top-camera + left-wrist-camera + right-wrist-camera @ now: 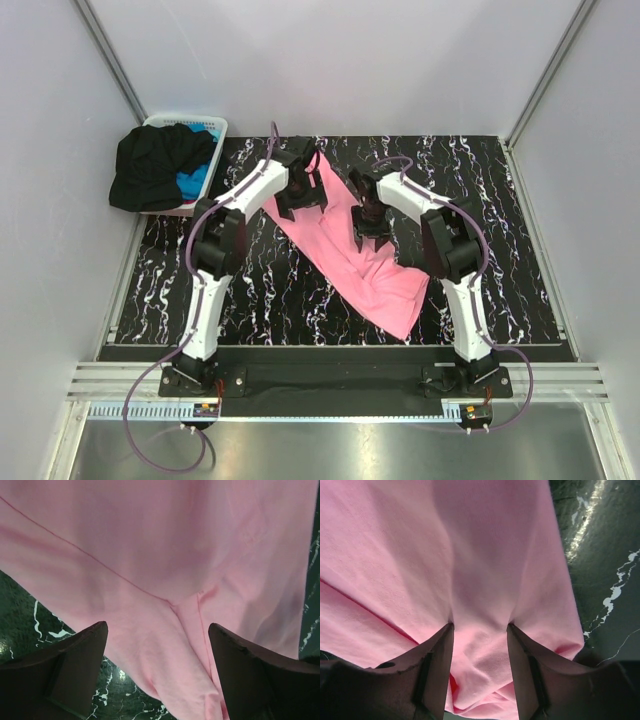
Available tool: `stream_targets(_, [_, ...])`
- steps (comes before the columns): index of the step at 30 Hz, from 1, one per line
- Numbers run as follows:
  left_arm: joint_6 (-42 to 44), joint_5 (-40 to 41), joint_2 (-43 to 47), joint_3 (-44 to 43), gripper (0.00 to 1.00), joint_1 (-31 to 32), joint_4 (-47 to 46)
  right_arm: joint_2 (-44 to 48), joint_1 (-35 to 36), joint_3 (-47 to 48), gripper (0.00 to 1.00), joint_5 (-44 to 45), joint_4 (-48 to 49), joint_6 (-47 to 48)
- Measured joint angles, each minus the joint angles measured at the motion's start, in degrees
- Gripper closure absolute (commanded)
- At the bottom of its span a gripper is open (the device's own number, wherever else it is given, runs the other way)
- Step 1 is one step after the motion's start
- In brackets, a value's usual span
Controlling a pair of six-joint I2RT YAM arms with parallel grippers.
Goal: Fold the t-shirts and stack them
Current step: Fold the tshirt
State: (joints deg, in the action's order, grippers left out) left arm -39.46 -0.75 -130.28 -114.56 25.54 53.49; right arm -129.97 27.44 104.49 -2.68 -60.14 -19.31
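The pink t-shirt lies flat-crumpled on the black marbled table, running diagonally from the far centre toward the near right. Its near end is a broad spread panel; its far end narrows beneath the left arm.

The right gripper sits on the middle of the shirt. In the right wrist view its fingers stand partly closed with the pink cloth spread beneath the fingertips; creases in the cloth run to each fingertip. The right gripper is not yet pinching the shirt.

The left gripper hangs over the far end of the shirt. In the left wrist view its fingers are spread wide, with the cloth below them and unheld.

The black t-shirt and the blue t-shirt lie heaped in the white basket at the table's far left corner, well apart from both grippers.
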Motion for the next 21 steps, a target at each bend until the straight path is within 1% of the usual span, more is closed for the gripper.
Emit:
stream_targets(4, [0.0,2.2,-3.8,-3.4,0.12,0.0,2.7,1.6,-0.1,-2.4,0.46,0.0,1.6,-0.1])
stream_targets(7, [0.0,3.7,-5.9,-3.7,0.12,0.0,4.5,1.7,-0.1,-2.5,0.46,0.0,1.9,-0.2])
stream_targets(13, [-0.1,5.2,-7.3,-5.6,0.12,0.0,6.7,1.7,0.0,-2.5,0.46,-0.1,2.0,-0.4])
stream_targets(17, [-0.2,5.5,-10.2,-10.4,0.12,0.0,10.0,1.7,0.1,-2.6,0.46,-0.5,2.3,-0.5])
stream_targets(21, [-0.2,5.5,-13.8,-17.2,0.11,-0.6,12.8,1.7,0.5,-3.0,0.46,-1.5,2.8,-0.7])
